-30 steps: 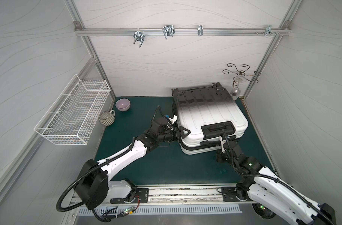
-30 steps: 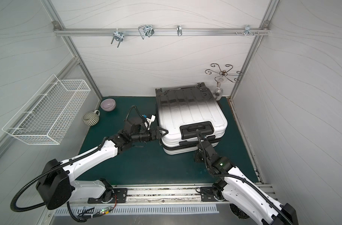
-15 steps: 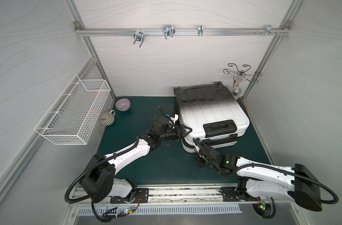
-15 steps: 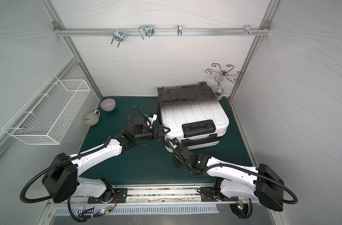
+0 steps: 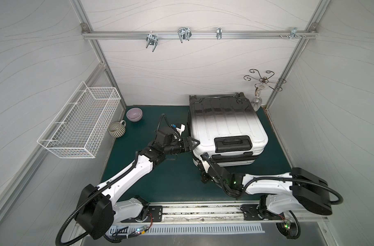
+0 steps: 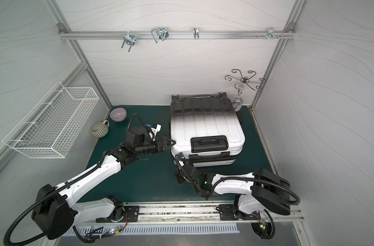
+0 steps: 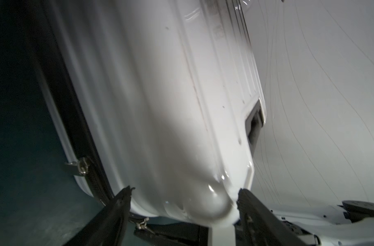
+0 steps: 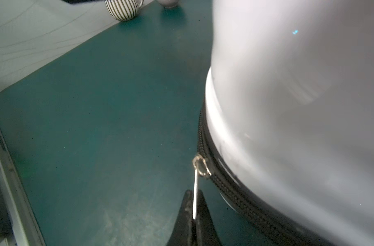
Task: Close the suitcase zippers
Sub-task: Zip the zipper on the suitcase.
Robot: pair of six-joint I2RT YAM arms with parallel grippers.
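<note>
**Suitcase position.** The suitcase (image 5: 224, 125) (image 6: 203, 125) lies flat on the green mat (image 5: 160, 181) covering the bench, in the far right area. Its black end points toward the far wall. Its white end, which carries the black handle (image 5: 233, 144), faces the near side. In both top views a black band runs along the near face between the two shell halves.

**Left claw.** The left claw (image 5: 191, 143) (image 6: 168, 143) is at the near-left corner of the suitcase. In the left wrist view (image 7: 184, 196) its fingers (image 7: 122, 204) stand wide apart, one on each side of the upper shell's (image 7: 160, 95) rounded corner. Both fingers press against the shell, so the claw is grasping that corner.

**Right claw.** The right claw (image 5: 201, 159) (image 6: 178, 159) is low at the same corner, just below the left claw. In the right wrist view (image 8: 193, 193) it is clenched on the thin metal pull tab (image 8: 195, 187). The tab leads up to the slider (image 8: 201, 166), which sits on the zipper track (image 8: 235, 191) where the track bends around the corner.

**Second pull tab.** The left wrist view shows a second pull tab (image 7: 79, 166) hanging free on the zipper track (image 7: 92, 181) along the suitcase's left side.

**Other items.**
- A lilac bowl (image 5: 134, 114) and a striped mug (image 5: 116, 130) stand at the far left of the mat, well apart from the suitcase.
- A white wire basket (image 5: 79, 125) hangs on the left wall.
</note>
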